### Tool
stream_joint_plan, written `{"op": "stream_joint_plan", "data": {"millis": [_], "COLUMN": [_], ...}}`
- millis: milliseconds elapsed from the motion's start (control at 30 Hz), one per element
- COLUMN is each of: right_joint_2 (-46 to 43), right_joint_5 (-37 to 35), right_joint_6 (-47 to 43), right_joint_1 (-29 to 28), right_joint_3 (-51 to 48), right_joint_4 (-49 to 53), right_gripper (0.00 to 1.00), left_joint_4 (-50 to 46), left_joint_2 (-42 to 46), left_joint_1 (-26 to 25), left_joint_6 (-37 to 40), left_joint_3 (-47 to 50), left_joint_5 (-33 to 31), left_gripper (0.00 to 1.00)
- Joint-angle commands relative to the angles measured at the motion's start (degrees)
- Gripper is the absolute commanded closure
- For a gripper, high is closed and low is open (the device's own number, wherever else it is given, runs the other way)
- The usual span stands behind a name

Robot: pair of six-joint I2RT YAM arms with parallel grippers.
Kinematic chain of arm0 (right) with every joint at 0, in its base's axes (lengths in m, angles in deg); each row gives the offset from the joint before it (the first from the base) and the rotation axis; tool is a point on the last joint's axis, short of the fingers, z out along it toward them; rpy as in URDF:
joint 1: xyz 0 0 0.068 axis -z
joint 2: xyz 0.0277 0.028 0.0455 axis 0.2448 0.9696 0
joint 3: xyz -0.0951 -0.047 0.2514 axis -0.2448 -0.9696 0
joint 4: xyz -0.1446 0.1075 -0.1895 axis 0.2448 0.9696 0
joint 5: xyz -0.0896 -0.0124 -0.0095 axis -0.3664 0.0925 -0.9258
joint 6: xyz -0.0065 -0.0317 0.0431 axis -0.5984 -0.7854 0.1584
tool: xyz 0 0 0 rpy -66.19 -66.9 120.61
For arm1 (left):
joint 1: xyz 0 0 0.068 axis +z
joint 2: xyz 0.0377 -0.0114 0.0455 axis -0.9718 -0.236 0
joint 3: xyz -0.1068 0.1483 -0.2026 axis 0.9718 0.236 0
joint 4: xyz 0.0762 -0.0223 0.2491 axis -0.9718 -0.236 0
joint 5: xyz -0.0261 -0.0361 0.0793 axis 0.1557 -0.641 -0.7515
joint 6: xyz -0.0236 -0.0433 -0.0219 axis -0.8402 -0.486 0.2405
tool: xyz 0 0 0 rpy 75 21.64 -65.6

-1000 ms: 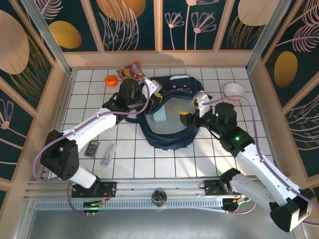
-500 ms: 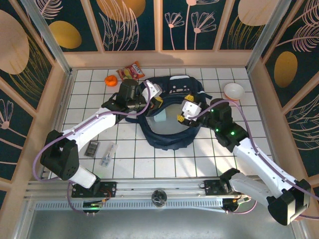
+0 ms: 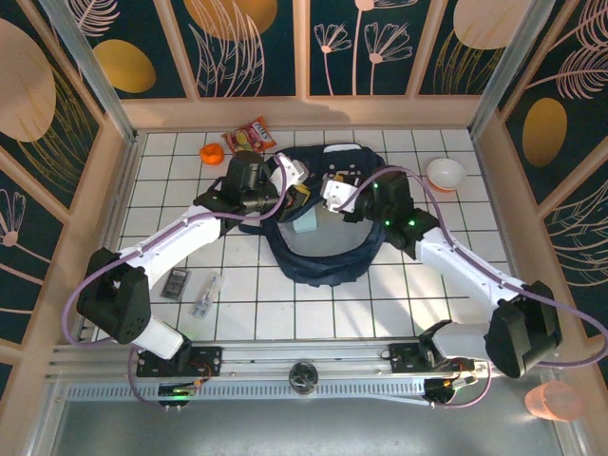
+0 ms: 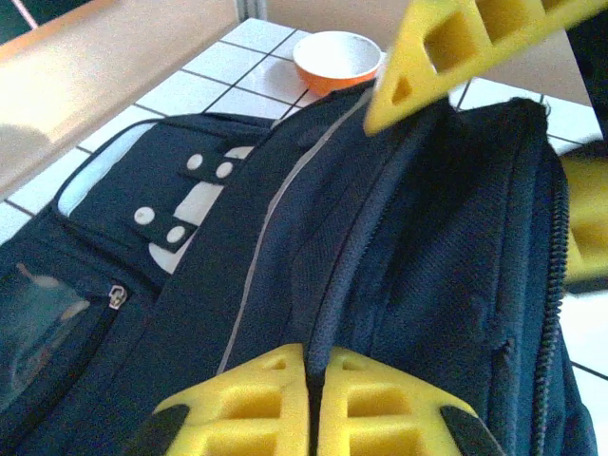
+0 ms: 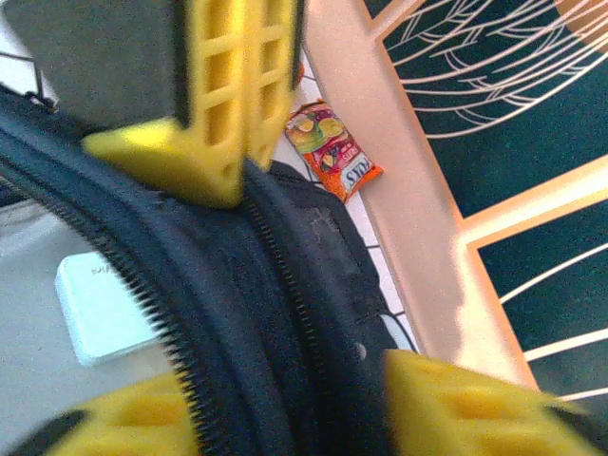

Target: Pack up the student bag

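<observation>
Now left fingers (image 4: 256,404) pinch the rim of the student bag (image 3: 313,271), right fingers (image 5: 456,399) apart astride it.

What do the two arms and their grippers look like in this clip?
Both the left arm and right arm have white shells, black joints and a lilac cable looping alongside. The right one shows a green light. Each gripper's fingers are yellow plastic with cut-out cells.
</observation>
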Motion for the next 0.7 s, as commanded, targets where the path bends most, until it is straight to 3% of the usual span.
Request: {"op": "stream_joint_plan", "data": {"millis": [0,67,167,300,467,567,667], "right_joint_2": [0.8,0.5,-0.6,-2.2,-3.5,-3.8,-4.2], "right_joint_5": [0.4,0.9,1.6,1.6,2.0,3.1,3.2], "right_joint_6": [6.1,11.4,18.5,24.6,26.3,26.6,26.7], "right_joint_1": [0.1,0.1,0.1,2.3,3.3,3.4,3.3], "right_joint_3": [4.8,4.7,3.1,0.7,-0.8,-1.1,-1.2], "right_joint_4": [1.5,1.3,-0.9,-3.2,-2.8,-2.3,-1.6], "right_gripper": [0.90,1.00,1.00,1.00,1.00,1.00,1.00], "left_joint_4": [2.2,1.8,-2.7,-12.6,-27.5,-30.0,-33.1], "left_joint_2": [5.3,8.3,13.2,19.5,22.2,21.6,17.7], "left_joint_1": [0.5,0.5,0.5,0.7,1.9,4.5,7.0], "left_joint_6": [-4.9,-8.0,-11.3,-10.3,-5.1,-4.4,-1.7], "left_joint_3": [2.3,5.0,8.5,13.3,16.0,15.6,13.3], "left_joint_5": [-3.6,-7.4,-14.9,-25.3,-33.2,-26.8,-26.8], "left_gripper": [0.71,0.59,0.46,0.41,0.36,0.33,0.33]}}
